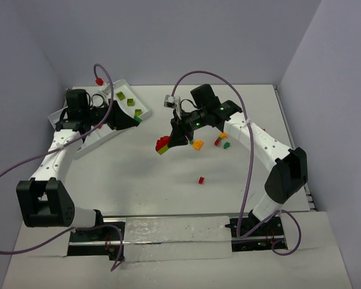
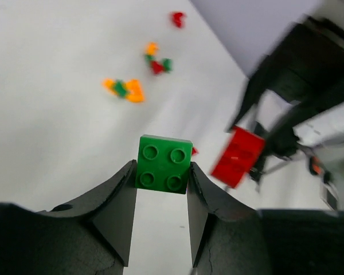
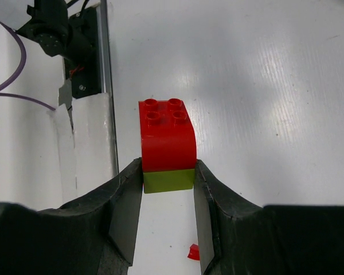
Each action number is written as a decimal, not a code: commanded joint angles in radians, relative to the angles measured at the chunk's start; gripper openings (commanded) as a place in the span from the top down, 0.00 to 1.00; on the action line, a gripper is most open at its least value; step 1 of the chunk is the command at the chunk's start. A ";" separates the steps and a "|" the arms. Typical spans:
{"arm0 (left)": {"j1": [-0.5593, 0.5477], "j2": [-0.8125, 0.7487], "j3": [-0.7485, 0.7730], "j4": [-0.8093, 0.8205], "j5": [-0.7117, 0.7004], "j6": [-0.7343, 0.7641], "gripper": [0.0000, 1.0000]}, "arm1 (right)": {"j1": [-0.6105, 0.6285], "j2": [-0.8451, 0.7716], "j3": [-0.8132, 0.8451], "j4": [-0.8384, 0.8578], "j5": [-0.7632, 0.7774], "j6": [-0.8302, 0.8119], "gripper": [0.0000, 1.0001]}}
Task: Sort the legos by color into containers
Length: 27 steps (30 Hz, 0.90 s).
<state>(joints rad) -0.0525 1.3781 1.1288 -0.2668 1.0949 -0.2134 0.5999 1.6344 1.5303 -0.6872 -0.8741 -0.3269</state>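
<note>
**Two bricks aloft, tray off to the left**

The left gripper pinches a green brick between partly closed fingers. It hangs at the right-hand edge of the tray, so this is plainly the arm nearer the compartments. The right gripper clamps the lime base of a red-and-lime stack above mid-table, well apart from the tray, which lies to its left. The tray's long axis runs diagonally, near-left to far-right. Lime bricks sit inside it; an orange brick lies loose beside the stack.
</note>
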 commanded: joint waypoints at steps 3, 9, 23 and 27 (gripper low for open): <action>0.219 0.172 0.174 -0.329 -0.441 0.324 1.00 | 0.009 0.032 0.046 0.007 0.064 0.017 1.00; 0.386 0.331 0.262 -0.321 -0.698 0.370 1.00 | 0.009 0.041 0.039 0.043 0.087 0.028 1.00; 0.405 0.482 0.284 -0.263 -0.816 0.407 0.79 | 0.009 0.041 0.013 0.051 0.104 0.020 1.00; 0.405 0.503 0.282 -0.260 -0.813 0.414 0.69 | 0.012 0.044 0.023 0.048 0.107 0.021 1.00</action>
<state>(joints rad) 0.3550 1.8552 1.3739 -0.5552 0.2955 0.1821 0.6015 1.6867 1.5314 -0.6727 -0.7679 -0.3050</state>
